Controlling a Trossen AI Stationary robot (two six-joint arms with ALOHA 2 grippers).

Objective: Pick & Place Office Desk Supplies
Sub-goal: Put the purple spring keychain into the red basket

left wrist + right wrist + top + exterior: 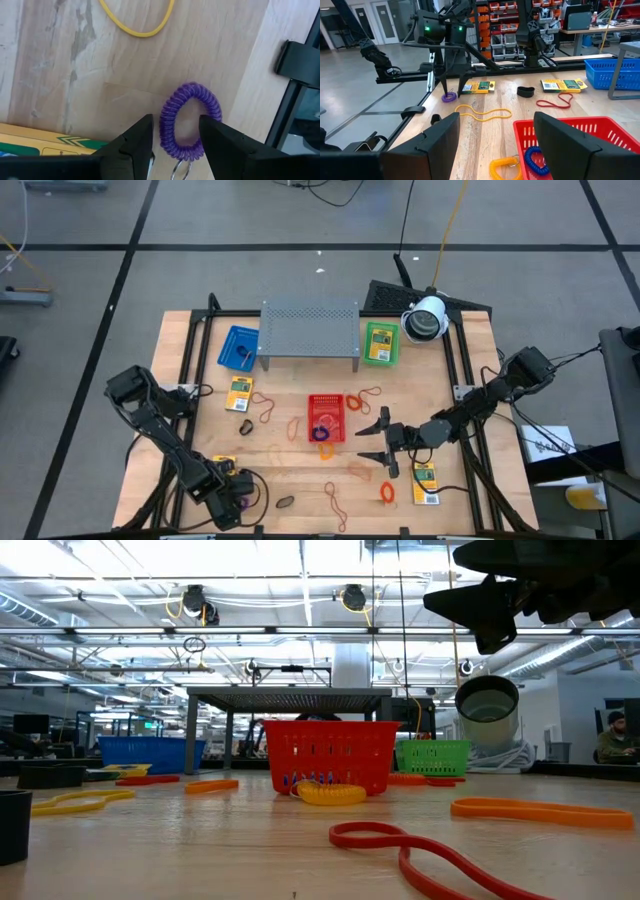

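Note:
A purple coiled loop (190, 122) lies flat on the wood near the table's front left corner, a metal ring (179, 171) at its near end. My left gripper (176, 140) points down over it, open, one finger on either side of the loop's near end; the right wrist view shows these fingers (445, 85) just above the loop (449, 96). A yellow-and-green packet (40, 142) lies beside it. A yellow band (482, 112) lies farther in. My right gripper (378, 442) hangs level and open, right of the red basket (325, 418).
The grey rack (310, 330) stands at the back between the blue basket (238, 348) and the green basket (379, 343). Loose bands (388, 492) and packets (426, 483) (240, 393) lie scattered over the wood. A dark frame rail (300, 65) runs close beside the purple loop.

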